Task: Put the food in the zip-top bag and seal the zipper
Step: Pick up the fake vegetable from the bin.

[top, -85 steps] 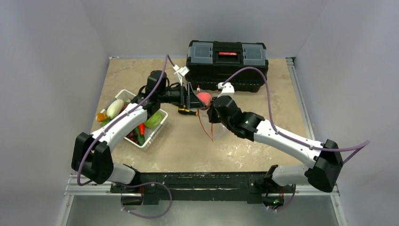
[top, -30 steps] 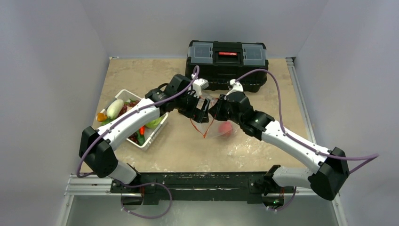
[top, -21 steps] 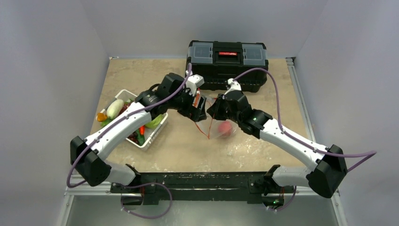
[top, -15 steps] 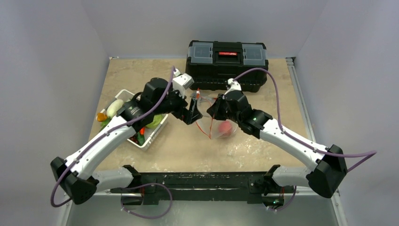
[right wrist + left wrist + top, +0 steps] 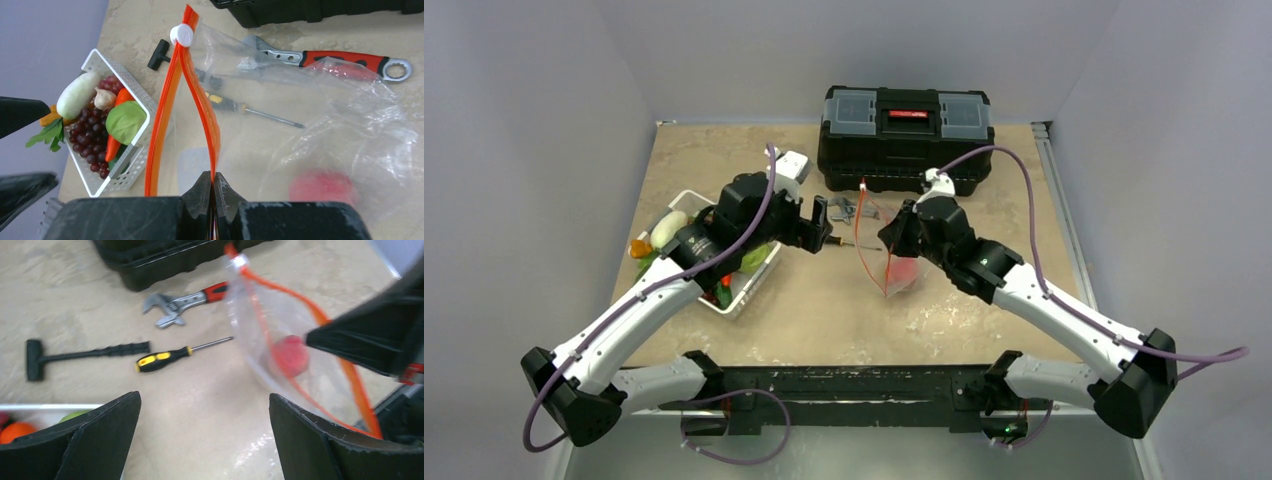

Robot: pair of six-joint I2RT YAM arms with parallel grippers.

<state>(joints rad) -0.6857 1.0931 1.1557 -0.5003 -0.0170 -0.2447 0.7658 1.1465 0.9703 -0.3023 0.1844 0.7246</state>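
The clear zip-top bag (image 5: 896, 268) hangs upright from my right gripper (image 5: 892, 236), with a red food piece (image 5: 903, 270) inside. In the right wrist view my right gripper (image 5: 213, 182) is shut on one side of the orange zipper (image 5: 200, 100). The mouth gapes open up to the white slider (image 5: 181, 35). My left gripper (image 5: 817, 228) is open and empty, left of the bag. In its own view (image 5: 204, 397) the bag (image 5: 280, 340) shows at the upper right. The cabbage (image 5: 125, 120), grapes (image 5: 87, 137) and carrot (image 5: 116, 135) lie in the white basket (image 5: 145, 107).
A black toolbox (image 5: 907, 125) stands at the back. A red-handled wrench (image 5: 185, 301), a yellow-and-black screwdriver (image 5: 165, 357) and a black-handled tool (image 5: 85, 352) lie on the table between the toolbox and the bag. The basket (image 5: 746, 292) sits at the left.
My left gripper has let go of the red piece and drawn back to the left, open. My right gripper holds the zipper strip higher, and the bag with the red piece hangs from it.
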